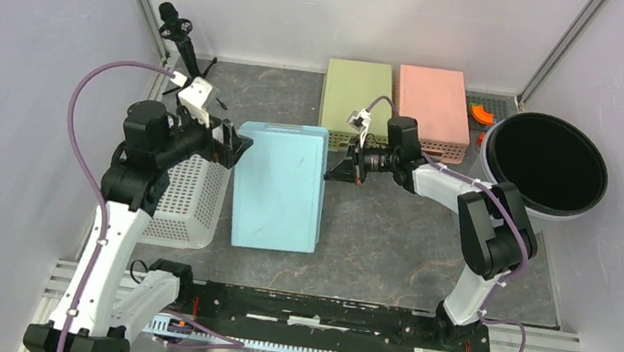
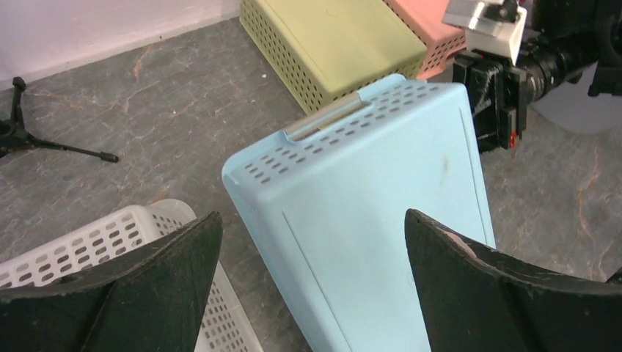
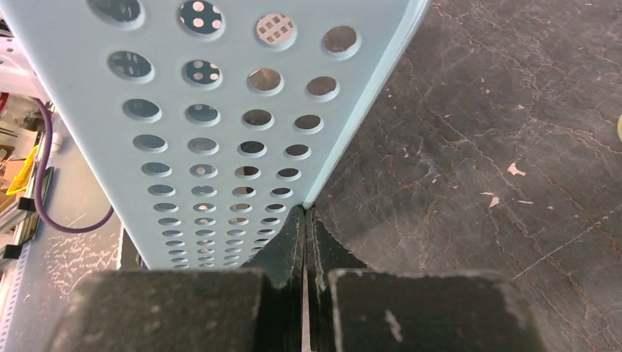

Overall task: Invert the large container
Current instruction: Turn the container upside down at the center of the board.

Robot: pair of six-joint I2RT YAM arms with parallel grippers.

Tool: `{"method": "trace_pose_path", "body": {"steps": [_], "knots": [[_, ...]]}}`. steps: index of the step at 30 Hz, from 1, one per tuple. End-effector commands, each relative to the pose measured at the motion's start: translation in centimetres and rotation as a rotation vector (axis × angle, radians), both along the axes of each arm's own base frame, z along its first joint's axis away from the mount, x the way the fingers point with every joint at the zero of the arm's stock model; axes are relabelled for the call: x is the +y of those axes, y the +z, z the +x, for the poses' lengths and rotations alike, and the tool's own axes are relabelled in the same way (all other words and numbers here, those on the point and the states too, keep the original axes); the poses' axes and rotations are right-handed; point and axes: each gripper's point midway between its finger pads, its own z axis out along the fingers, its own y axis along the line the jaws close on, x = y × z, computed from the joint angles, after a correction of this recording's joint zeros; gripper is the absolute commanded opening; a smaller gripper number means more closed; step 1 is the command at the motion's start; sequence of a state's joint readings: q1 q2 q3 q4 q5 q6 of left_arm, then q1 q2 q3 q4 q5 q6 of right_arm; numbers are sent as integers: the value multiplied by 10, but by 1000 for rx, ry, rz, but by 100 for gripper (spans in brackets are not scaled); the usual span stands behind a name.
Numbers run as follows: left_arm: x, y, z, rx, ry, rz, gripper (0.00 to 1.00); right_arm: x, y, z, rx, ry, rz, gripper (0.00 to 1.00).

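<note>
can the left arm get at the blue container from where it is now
Probably yes: the left gripper is open and faces the blue container with nothing between them. The white basket lies off to the side, and the shut right gripper is at the opposite edge.

I can read no text, label, brand or number in any of my three views. The light blue container (image 1: 277,185), the green basket (image 1: 357,90) and the pink basket (image 1: 433,96) show only plain plastic and rows of holes. Any marking on the arms is too small for me to make out.
</note>
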State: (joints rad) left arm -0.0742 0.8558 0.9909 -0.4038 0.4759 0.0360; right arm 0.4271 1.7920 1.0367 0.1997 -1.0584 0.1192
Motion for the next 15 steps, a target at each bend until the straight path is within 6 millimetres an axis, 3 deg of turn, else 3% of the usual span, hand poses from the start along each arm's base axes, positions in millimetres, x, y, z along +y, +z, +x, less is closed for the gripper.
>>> {"method": "trace_pose_path", "body": {"steps": [1,8,15], "knots": [[6,3,-18,-32,-30,94,100,5,7,20,-42,-29,4,0],[11,-10,-38,-16,-30,140,100,9,-3,32,-17,-42,-14,0],[22,-18,-46,2,15,178,100,15,-10,31,71,-48,14,0]]}}
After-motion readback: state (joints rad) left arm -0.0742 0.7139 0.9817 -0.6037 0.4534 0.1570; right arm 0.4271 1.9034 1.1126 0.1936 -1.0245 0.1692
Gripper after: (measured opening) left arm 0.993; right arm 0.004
